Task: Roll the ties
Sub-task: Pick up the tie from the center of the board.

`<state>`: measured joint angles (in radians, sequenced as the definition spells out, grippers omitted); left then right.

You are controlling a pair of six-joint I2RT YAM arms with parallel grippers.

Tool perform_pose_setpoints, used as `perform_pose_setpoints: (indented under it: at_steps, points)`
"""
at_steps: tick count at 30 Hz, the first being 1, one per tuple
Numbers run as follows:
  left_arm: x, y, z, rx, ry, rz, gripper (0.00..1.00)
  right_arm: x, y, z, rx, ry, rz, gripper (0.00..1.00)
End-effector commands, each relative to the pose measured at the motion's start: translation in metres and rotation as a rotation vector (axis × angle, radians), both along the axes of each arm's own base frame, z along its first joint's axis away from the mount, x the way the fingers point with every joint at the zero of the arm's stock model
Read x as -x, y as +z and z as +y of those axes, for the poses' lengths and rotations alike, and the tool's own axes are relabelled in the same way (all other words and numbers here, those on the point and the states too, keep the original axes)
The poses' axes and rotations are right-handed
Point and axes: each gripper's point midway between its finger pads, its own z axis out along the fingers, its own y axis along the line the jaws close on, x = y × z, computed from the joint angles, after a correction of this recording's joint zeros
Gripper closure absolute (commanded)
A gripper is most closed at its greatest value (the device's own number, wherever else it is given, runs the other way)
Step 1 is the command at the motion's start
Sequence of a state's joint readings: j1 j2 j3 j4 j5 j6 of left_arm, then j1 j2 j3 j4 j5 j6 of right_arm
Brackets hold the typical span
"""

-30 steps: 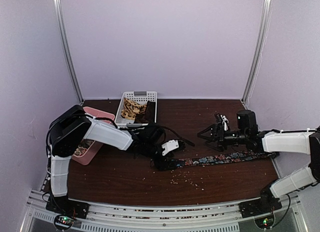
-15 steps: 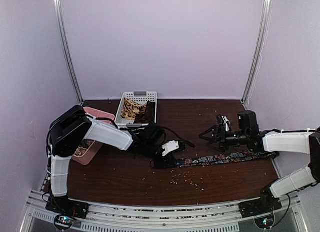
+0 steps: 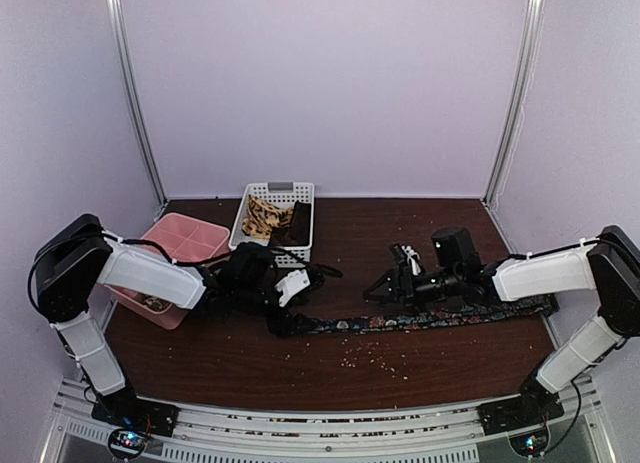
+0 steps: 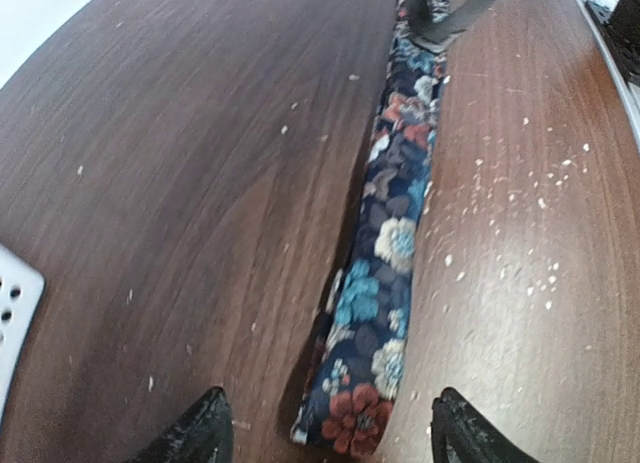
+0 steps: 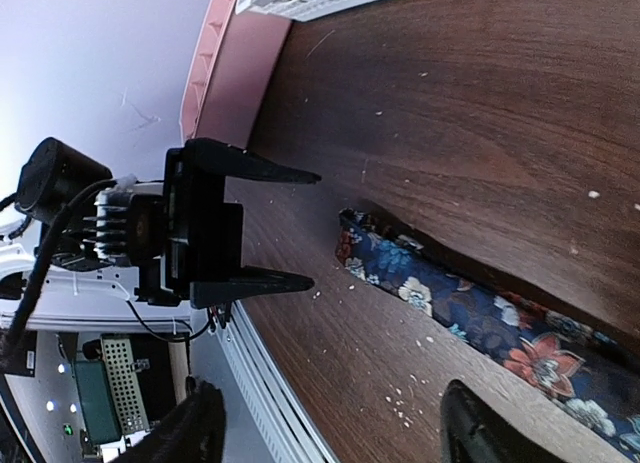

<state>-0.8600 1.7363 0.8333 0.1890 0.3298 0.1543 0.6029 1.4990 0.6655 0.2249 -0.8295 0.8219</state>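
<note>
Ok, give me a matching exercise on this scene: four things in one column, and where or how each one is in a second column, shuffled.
Column one:
1. floral tie
2. tan tie
3. pink tray
4. left end effector

Column two:
A. lying inside the white basket
B. open, straddling one end of the floral tie
C. stretched out flat across the table
D. next to the white basket, on its left in the top view

Pairs: 1-C, 2-A, 3-D, 4-B
</note>
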Motion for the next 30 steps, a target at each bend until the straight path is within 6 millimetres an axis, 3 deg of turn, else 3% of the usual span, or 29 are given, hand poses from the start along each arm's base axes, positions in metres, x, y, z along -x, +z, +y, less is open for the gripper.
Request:
perform_pose_setpoints:
  at_steps: [1,6,13,25,30]
  points:
    - [-0.003,-0.001,0.013,0.064,0.066,-0.020,0.30,-0.007,0.005,0.032,-0.015,0.019,-0.016,0.37]
    - [-0.002,-0.014,0.020,0.063,0.085,-0.021,0.33,-0.011,-0.001,0.059,0.000,0.054,-0.007,0.64]
    - [-0.005,-0.023,0.015,0.062,0.064,-0.022,0.34,-0.008,-0.042,0.068,0.081,0.093,0.047,0.93]
    - [-0.006,-0.041,0.007,0.030,0.008,-0.003,0.38,-0.008,-0.109,0.058,0.228,0.110,0.112,0.97]
    - [-0.003,-0.047,0.003,0.022,-0.034,0.011,0.46,-0.004,-0.120,0.052,0.245,0.102,0.138,0.97]
